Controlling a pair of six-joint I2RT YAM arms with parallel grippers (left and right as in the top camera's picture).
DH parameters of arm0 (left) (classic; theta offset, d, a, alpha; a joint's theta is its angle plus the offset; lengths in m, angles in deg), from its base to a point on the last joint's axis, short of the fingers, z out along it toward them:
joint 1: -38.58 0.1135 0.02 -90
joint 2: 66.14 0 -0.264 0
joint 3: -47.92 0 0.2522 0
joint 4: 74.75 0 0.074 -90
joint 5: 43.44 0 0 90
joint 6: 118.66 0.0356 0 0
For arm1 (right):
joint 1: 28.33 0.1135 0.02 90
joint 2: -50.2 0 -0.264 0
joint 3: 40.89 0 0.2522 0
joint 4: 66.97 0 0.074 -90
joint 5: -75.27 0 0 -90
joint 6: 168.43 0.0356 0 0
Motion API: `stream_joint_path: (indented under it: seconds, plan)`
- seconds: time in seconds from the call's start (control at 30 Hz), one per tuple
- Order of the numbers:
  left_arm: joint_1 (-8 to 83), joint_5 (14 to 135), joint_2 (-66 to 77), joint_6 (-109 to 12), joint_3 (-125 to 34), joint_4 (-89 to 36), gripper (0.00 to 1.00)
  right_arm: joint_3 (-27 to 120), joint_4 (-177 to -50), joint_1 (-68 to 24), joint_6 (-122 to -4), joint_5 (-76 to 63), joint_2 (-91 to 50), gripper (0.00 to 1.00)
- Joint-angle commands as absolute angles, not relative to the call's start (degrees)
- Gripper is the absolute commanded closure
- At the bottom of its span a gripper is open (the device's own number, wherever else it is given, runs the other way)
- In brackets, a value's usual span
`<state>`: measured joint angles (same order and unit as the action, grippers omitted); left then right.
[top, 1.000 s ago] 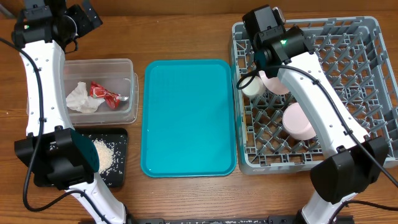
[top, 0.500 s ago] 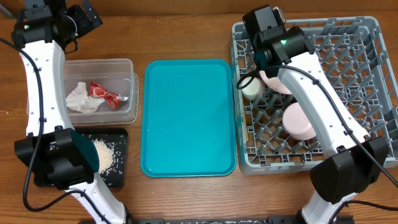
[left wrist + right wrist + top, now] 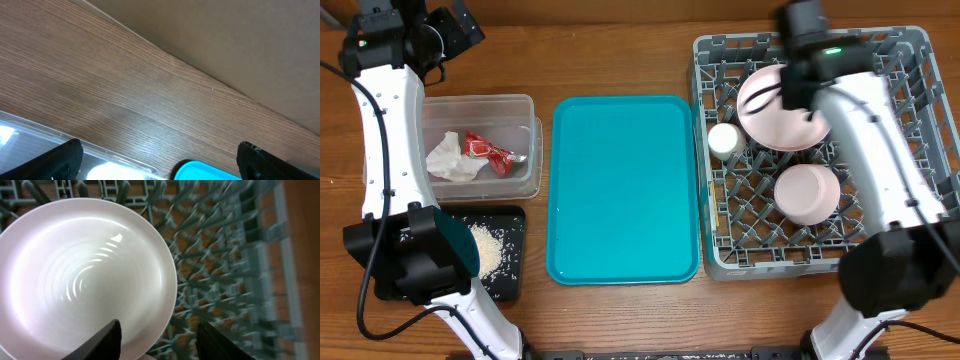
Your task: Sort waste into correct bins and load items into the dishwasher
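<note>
Release of the pink plate [image 3: 80, 280] into the dish rack [image 3: 910, 120], right of the teal tray [image 3: 625, 190].
Left of that tray, the left gripper [image 3: 160, 157] hangs wide open and empty beyond the clear tub [image 3: 525, 105]. Right of it, the right gripper [image 3: 162, 340] stands part open over the plate, gripping nothing; a straight lift should clear its rim. Woodgrain bench [image 3: 100, 90], tan wall [image 3: 225, 40].

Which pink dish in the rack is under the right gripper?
The large pale pink plate, the wider one farther back; the smaller pink dish sits nearer the front.
</note>
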<state>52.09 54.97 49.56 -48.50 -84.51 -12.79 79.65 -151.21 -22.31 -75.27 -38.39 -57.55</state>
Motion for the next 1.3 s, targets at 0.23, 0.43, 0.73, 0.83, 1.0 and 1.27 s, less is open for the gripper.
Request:
stream_joint_path:
  seconds: [0.23,0.43,0.73,0.83,1.0,1.27]
  plan:
    - [52.07,55.56,50.32,-49.46,-86.00,-12.76,0.00,79.68,-151.84,-43.58,-69.90,-0.01,-57.29,0.54]
    - [52.05,55.56,50.32,-49.46,-86.00,-12.76,0.00,76.68,-151.52,-43.43,-69.83,-0.10,-57.29,0.65]
    - [52.07,55.56,50.32,-49.46,-86.00,-12.79,0.00,62.76,-140.76,-43.45,-69.20,-0.53,-57.29,0.55]
    - [52.07,55.56,50.32,-49.46,-86.00,-12.79,0.00,61.27,-138.53,-43.14,-69.18,-0.01,-57.29,0.57]
    - [52.07,55.56,50.32,-49.46,-86.00,-12.79,0.00,61.16,-137.59,-42.75,-69.11,-0.03,-57.29,0.63]
    - [52.07,55.56,50.32,-49.46,-86.00,-12.79,0.00,56.81,-131.93,-42.57,-60.28,-0.01,-57.29,0.69]
